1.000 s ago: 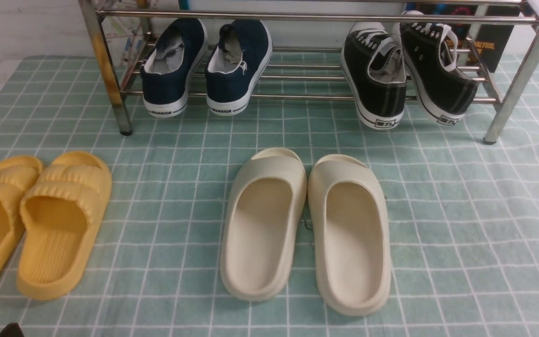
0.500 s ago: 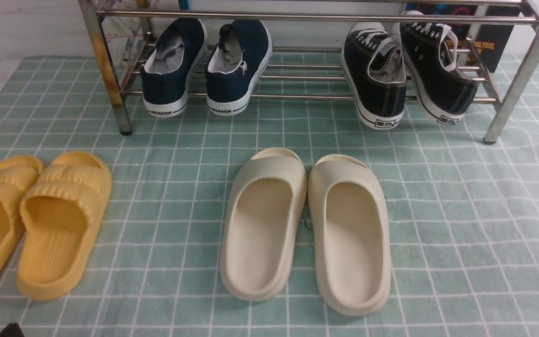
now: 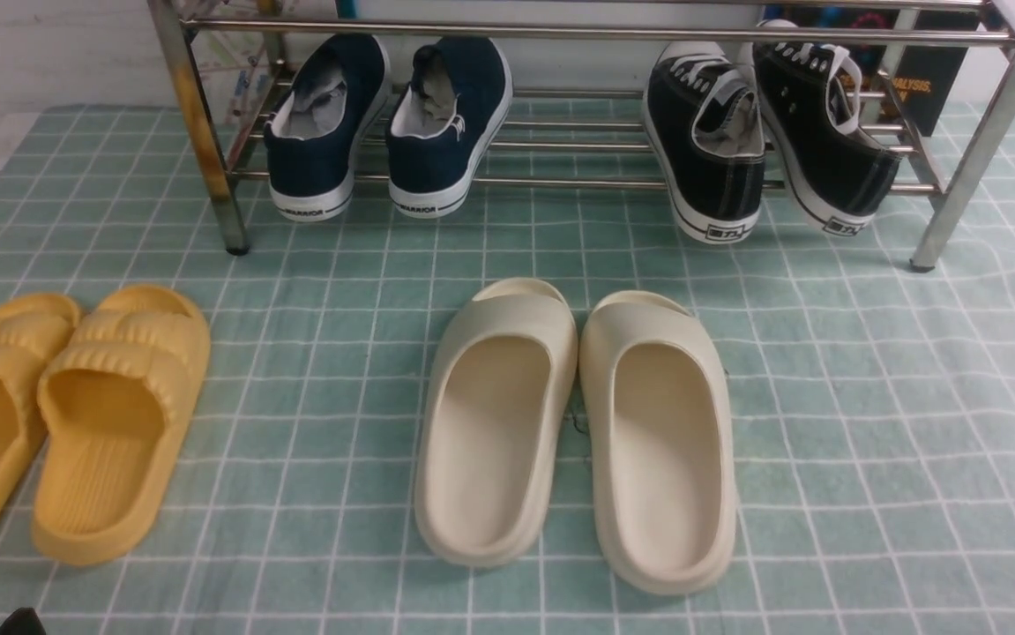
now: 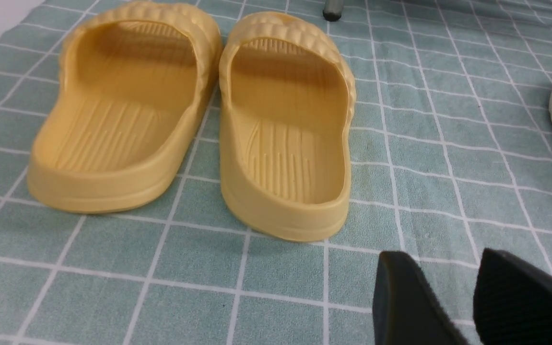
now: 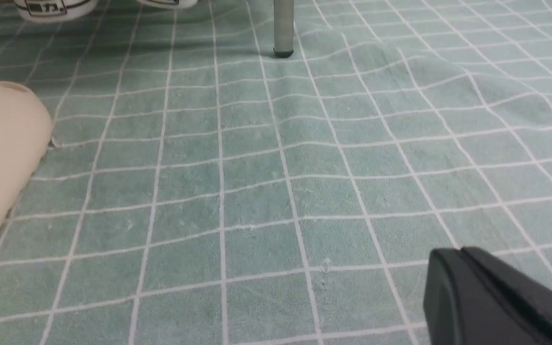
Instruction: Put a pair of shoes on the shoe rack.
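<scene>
Black canvas sneakers (image 3: 767, 132), one pair, are sitting on the lower bars at the right end of the shoe rack (image 3: 560, 181), heels hanging over the front bar toward the camera, the right one leaning outward. Only the front view is showing them whole; the right wrist view is catching just their white heel edges (image 5: 55, 7) beside one rack leg (image 5: 283, 28).

Rack contents: navy sneakers (image 3: 388, 123) are occupying the left end of the same tier, well apart from the black pair.

Cream slides (image 3: 578, 423) are lying side by side on the green checked cloth (image 3: 869, 397) in front of the rack; each wrist view is showing only an edge of one.

Yellow slides (image 4: 194, 115) are filling the left wrist view and are lying at the left edge in the front view.

Left gripper (image 4: 472, 297): jaws are standing apart, holding nothing, near the yellow pair.

Right gripper (image 5: 491, 297): jaws are pressed together, empty, over bare cloth.
</scene>
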Controlling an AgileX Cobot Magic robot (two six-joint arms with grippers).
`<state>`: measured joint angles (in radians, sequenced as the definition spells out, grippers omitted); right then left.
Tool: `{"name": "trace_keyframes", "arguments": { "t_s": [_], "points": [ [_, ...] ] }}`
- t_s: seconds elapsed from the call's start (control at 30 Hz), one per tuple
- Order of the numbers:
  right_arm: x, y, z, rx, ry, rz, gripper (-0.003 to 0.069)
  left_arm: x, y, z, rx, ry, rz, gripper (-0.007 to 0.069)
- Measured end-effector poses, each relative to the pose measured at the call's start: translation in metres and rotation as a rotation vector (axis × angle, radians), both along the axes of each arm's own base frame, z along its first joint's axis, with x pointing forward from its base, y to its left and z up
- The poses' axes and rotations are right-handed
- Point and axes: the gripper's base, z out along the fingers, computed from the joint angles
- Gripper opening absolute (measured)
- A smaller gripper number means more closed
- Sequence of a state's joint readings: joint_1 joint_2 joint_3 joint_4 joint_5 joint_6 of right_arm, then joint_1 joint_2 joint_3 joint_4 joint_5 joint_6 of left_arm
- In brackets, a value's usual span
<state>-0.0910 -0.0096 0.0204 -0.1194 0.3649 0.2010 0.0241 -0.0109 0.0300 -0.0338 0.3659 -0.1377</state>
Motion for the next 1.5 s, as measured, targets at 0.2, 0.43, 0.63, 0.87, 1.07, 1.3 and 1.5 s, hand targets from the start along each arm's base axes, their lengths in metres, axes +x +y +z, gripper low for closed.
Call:
{"name": "trace_keyframes", "arguments": {
  "t_s": [0.2,0.43,0.63,0.87,1.07,1.3,1.5],
  "points": [
    [-0.0003,0.0000,-0.0005,0.002,0.009,-0.001,-0.0005,0.0000,0.0000,0.0000,0.000,0.000,0.000,0.0239],
    [-0.0005,-0.0001,-0.0003,0.002,0.012,-0.002,0.0000,0.0000,0.0000,0.0000,0.000,0.000,0.000,0.0239],
    [-0.0005,-0.0001,-0.0004,0.003,0.013,-0.002,0.0004,0.0000,0.0000,0.0000,0.000,0.000,0.000,0.0239],
    [-0.0005,-0.0001,-0.0004,0.003,0.013,-0.002,0.0008,0.0000,0.0000,0.0000,0.000,0.000,0.000,0.0239],
    [-0.0005,-0.0001,-0.0004,0.003,0.013,-0.002,0.0012,0.0000,0.0000,0.0000,0.000,0.000,0.000,0.0239],
    [-0.0005,-0.0001,-0.0004,0.003,0.013,-0.002,0.0015,0.0000,0.0000,0.0000,0.000,0.000,0.000,0.0239],
    [-0.0005,-0.0001,-0.0004,0.003,0.013,-0.002,0.0020,0.0000,0.0000,0.0000,0.000,0.000,0.000,0.0239]
  ]
}}
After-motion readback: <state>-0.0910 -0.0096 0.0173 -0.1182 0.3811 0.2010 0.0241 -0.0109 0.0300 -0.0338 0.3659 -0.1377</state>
